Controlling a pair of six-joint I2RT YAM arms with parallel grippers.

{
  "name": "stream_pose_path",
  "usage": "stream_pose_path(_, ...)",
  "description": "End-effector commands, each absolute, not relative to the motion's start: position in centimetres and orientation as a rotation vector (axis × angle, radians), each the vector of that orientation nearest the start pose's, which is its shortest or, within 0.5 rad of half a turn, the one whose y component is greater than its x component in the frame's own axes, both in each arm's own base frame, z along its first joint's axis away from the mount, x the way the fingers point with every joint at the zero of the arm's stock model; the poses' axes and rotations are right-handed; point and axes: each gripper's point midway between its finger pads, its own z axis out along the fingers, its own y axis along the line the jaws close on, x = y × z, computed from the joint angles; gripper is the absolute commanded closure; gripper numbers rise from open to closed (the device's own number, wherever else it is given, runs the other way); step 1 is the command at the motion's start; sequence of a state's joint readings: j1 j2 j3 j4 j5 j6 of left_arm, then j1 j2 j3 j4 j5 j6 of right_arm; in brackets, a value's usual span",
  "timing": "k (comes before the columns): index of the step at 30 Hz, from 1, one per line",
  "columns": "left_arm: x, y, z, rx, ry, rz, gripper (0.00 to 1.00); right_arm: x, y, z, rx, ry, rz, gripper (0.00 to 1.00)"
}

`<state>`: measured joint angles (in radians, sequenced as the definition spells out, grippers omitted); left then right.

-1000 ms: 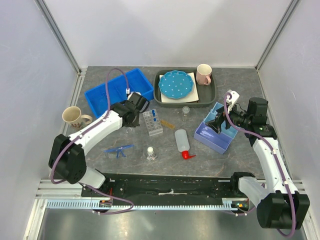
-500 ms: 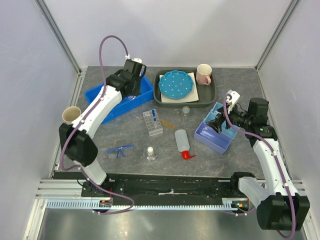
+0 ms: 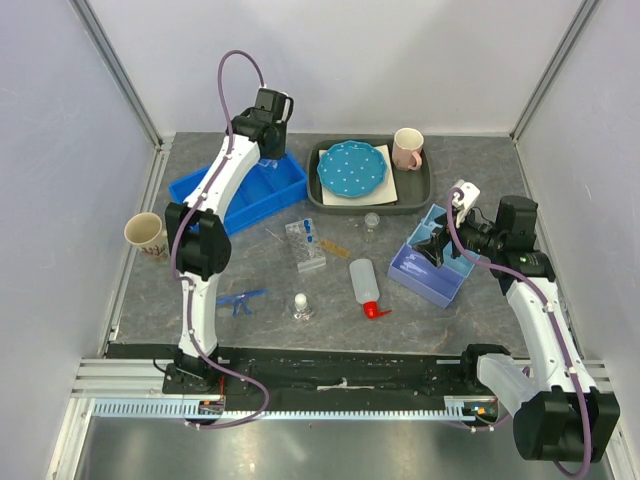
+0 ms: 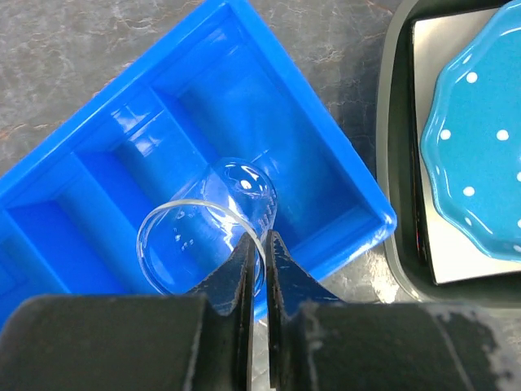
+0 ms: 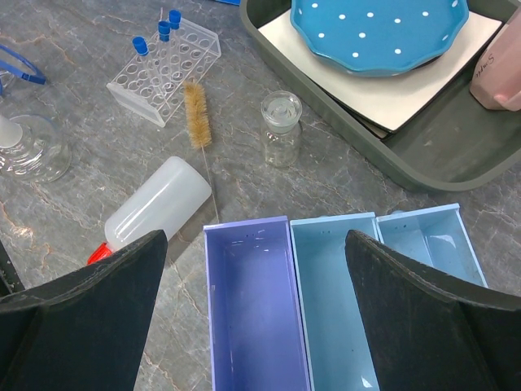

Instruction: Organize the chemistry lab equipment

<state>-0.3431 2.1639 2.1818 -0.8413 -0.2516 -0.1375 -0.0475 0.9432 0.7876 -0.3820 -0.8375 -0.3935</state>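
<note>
While the left arm stretches to the upper left of the overhead view, the left gripper (image 4: 259,248) hangs over the blue bin (image 3: 240,188). Its jaws are pressed together on the rim of a small clear beaker (image 4: 207,228). In the wrist view the beaker is tilted with its mouth toward the camera. It sits over the bin compartment nearest the grey tray (image 3: 418,196). Whether it touches the bin's floor cannot be told.

At the right of the overhead view, the right gripper (image 5: 256,269) hovers with its jaws spread wide and nothing between them. It is above a purple tray (image 5: 252,318) and the pale blue trays (image 5: 338,277) beside it.

The rest of the lab gear lies on the grey surface (image 3: 450,320) near the middle of the frame.
- The test-tube rack (image 3: 305,246) holds a few blue-capped tubes, and a brush (image 3: 336,246) lies just beside it on the right.
- A small glass jar (image 3: 372,222) stands upright between the rack and the purple tray, below the grey tray.
- The squeeze bottle (image 3: 362,282) lies on its side, with its red nozzle pointing toward the lower right.
- To its left stands a flask (image 3: 301,305) with a white stopper.
- The safety glasses (image 3: 240,300) lie further left, near the left arm's lower link.

The grey tray holds a dotted blue plate (image 3: 352,168) on a white sheet. A pink mug (image 3: 407,148) stands at its upper right corner. A beige mug (image 3: 146,235) stands at the left edge of the surface.
</note>
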Motion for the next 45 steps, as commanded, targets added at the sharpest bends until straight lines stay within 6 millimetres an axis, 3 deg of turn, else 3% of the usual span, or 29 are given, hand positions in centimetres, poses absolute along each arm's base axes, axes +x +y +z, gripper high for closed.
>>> stream_pose_path(1, 54.5, -15.6, 18.9, 0.185, 2.340, 0.005, 0.98, 27.7, 11.0, 22.0, -0.837, 1.745, 0.584, 0.02)
stream_pose_path(9, 55.9, -16.7, 15.6, 0.247, 2.366, -0.045, 0.97, 27.8, 11.1, 21.7, -0.839, 1.753, 0.591, 0.02)
stream_pose_path(18, 56.0, -17.4, 12.5, 0.266, 2.420, -0.083, 0.95, 28.0, 11.0, 21.3, -0.837, 1.766, 0.595, 0.02)
stream_pose_path(23, 55.8, -17.7, 11.1, 0.277, 2.447, -0.101, 0.85, 28.0, 11.0, 21.2, -0.840, 1.769, 0.592, 0.02)
stream_pose_path(28, 55.5, -17.7, 11.2, 0.278, 2.455, -0.106, 0.67, 28.1, 11.0, 21.0, -0.839, 1.772, 0.590, 0.02)
stream_pose_path(31, 55.3, -17.4, 12.0, 0.266, 2.447, -0.095, 0.54, 28.1, 11.0, 21.0, -0.841, 1.771, 0.586, 0.02)
stream_pose_path(35, 55.0, -17.3, 14.7, 0.244, 2.409, -0.111, 0.48, 28.1, 10.9, 21.0, -0.843, 1.771, 0.582, 0.02)
stream_pose_path(39, 54.4, -17.4, 18.6, 0.221, 2.351, -0.148, 0.40, 28.0, 11.1, 21.0, -0.854, 1.765, 0.587, 0.02)
stream_pose_path(43, 52.4, -17.7, 23.2, 0.208, 2.293, -0.228, 0.34, 27.9, 11.1, 21.0, -0.860, 1.760, 0.586, 0.02)
stream_pose_path(45, 51.4, -18.0, 24.5, 0.213, 2.279, -0.266, 0.31, 27.8, 11.1, 21.0, -0.864, 1.755, 0.582, 0.02)
